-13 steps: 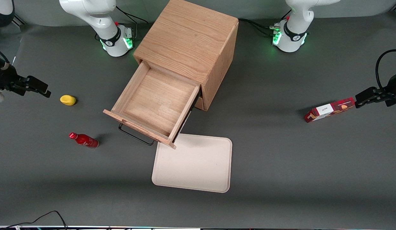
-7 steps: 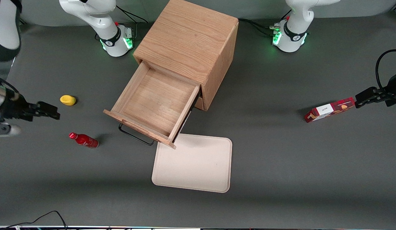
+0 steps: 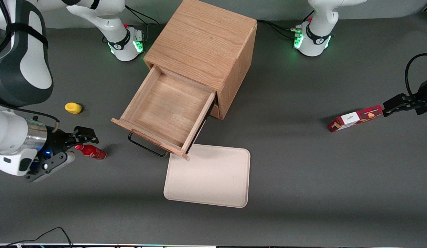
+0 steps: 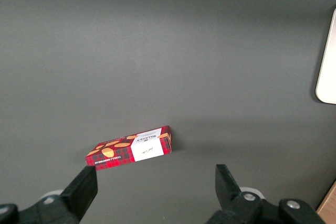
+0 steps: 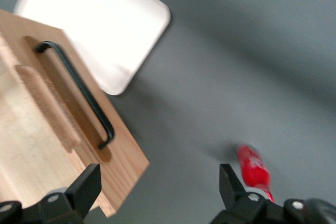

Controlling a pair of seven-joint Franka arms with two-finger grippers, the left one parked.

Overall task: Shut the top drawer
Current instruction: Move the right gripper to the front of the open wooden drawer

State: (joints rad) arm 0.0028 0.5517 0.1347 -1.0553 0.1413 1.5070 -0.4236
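Observation:
The top drawer (image 3: 167, 110) of the wooden cabinet (image 3: 203, 41) is pulled far out and is empty. Its black wire handle (image 3: 146, 146) sits on the drawer front, facing the front camera. In the right wrist view the drawer front (image 5: 79, 129) and handle (image 5: 79, 90) show close by. My right gripper (image 3: 85, 135) is open and empty. It hovers toward the working arm's end of the table, high above a red bottle (image 3: 91, 151), apart from the drawer front. In the right wrist view the gripper (image 5: 159, 182) frames bare table beside the drawer's corner. The lower drawer is hidden.
A cream tray (image 3: 208, 175) lies in front of the drawer, nearer the front camera, and shows in the right wrist view (image 5: 100, 24). The red bottle (image 5: 254, 169) stands upright. A yellow object (image 3: 73, 107) lies farther away. A red box (image 3: 356, 118) lies toward the parked arm's end.
My right arm has swung nearer the front camera and toward the drawer front, passing the yellow object and coming high above the red bottle. The drawer has not moved.

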